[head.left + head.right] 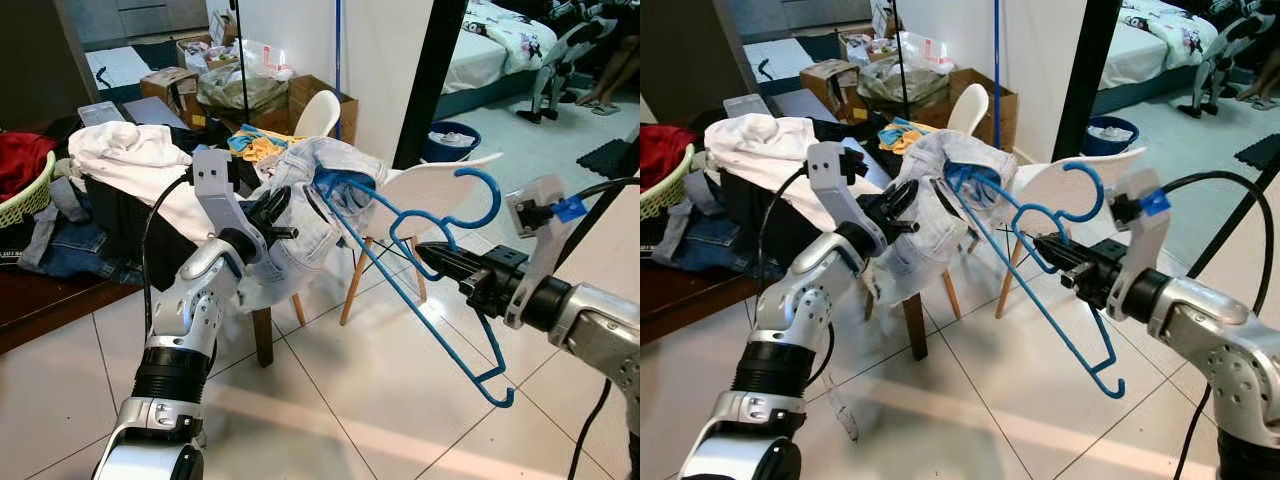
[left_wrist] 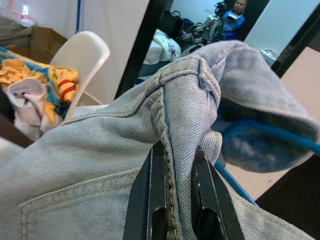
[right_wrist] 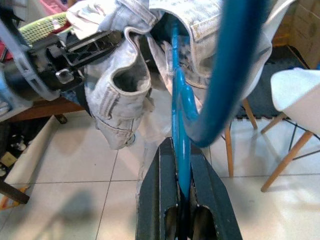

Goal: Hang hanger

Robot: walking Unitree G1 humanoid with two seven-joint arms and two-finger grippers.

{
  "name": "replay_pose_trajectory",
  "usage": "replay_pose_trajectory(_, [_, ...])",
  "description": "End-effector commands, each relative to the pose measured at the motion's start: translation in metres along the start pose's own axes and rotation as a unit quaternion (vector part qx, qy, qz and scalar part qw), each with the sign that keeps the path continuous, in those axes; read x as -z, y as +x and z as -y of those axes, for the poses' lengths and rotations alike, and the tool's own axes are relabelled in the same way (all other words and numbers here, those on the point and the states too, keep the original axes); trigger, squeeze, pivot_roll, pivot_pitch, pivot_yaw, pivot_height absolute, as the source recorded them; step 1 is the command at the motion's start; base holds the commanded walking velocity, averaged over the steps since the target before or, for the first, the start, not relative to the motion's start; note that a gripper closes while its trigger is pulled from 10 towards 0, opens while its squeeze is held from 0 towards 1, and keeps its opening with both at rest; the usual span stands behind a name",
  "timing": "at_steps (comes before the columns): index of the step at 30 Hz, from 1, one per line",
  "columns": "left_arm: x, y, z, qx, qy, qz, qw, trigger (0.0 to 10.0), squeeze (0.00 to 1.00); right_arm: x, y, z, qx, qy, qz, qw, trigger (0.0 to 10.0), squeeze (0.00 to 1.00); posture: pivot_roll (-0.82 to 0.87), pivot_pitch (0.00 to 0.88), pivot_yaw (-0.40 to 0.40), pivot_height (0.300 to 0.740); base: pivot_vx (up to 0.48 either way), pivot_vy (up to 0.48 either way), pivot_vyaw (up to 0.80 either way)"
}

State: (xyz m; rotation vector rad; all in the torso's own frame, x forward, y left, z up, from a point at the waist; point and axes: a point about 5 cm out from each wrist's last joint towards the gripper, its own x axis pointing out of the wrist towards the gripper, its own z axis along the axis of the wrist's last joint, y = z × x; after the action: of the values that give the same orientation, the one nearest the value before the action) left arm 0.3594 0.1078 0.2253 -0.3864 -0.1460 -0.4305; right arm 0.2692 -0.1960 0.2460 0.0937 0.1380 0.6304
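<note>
Denim garment (image 1: 300, 190) on blue wire hanger (image 1: 430, 300)

I stand in a lived-in home: tiled floor (image 1: 330, 400) underfoot, a laundry basket (image 1: 28, 200) and piled clothes (image 1: 130, 150) beyond my left hand, white chairs (image 1: 430, 190), cardboard boxes (image 1: 320, 100), and a bed (image 1: 500, 45) through the doorway.

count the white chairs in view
2: one white chair stands back by the cardboard boxes; the other chair stands behind the blue hanger. More may be hidden behind the denim garment.

blue hanger (image 3: 181, 120) between black fingers (image 3: 159, 185)
</note>
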Motion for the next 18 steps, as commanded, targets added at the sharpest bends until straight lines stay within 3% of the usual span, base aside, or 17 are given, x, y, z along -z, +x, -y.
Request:
replay_pose_trajectory(1, [-0.006, 0.001, 0.012, 0.028, -0.003, 0.020, 0.999, 10.0, 0.00, 0.002, 0.001, 0.004, 0.021, 0.013, -0.008, 1.000, 10.0, 0.00, -0.05, 0.059, -0.004, 0.740, 0.000, 0.000, 0.00])
replay_pose_trajectory(5, [-0.008, -0.001, 0.025, 0.046, -0.013, 0.033, 0.998, 10.0, 0.00, 0.005, 0.009, 0.011, 0.068, 0.047, -0.007, 0.997, 10.0, 0.00, -0.05, 0.057, -0.005, 0.740, 0.000, 0.000, 0.00])
replay_pose_trajectory(10, [-0.008, -0.001, 0.030, 0.054, -0.018, 0.036, 0.998, 10.0, 0.00, 0.004, 0.011, 0.013, 0.083, 0.057, 0.003, 0.995, 10.0, 0.00, -0.05, 0.057, -0.005, 0.740, 0.000, 0.000, 0.00])
replay_pose_trajectory(11, [-0.006, -0.003, 0.038, 0.073, -0.021, 0.032, 0.997, 10.0, 0.00, -0.004, 0.015, 0.016, 0.101, 0.078, 0.045, 0.991, 10.0, 0.00, -0.05, 0.058, -0.004, 0.740, 0.000, 0.000, 0.00])
replay_pose_trajectory(14, [-0.006, -0.003, 0.038, 0.073, -0.021, 0.032, 0.997, 10.0, 0.00, -0.004, 0.015, 0.016, 0.101, 0.078, 0.045, 0.991, 10.0, 0.00, -0.05, 0.058, -0.004, 0.740, 0.000, 0.000, 0.00])
replay_pose_trajectory(16, [0.001, -0.006, 0.055, 0.113, 0.008, 0.008, 0.994, 10.0, 0.00, -0.032, 0.019, 0.022, 0.123, 0.133, 0.169, 0.969, 10.0, 0.00, -0.05, 0.060, -0.004, 0.740, 0.000, 0.000, 0.00])
replay_pose_trajectory(17, [0.001, -0.006, 0.055, 0.113, 0.008, 0.008, 0.994, 10.0, 0.00, -0.032, 0.019, 0.022, 0.123, 0.133, 0.169, 0.969, 10.0, 0.00, -0.05, 0.060, -0.004, 0.740, 0.000, 0.000, 0.00])
replay_pose_trajectory(18, [0.005, -0.008, 0.061, 0.125, 0.025, -0.001, 0.992, 10.0, 0.00, -0.041, 0.019, 0.025, 0.130, 0.160, 0.213, 0.955, 10.0, 0.00, -0.05, 0.060, -0.004, 0.740, 0.000, 0.000, 0.00])
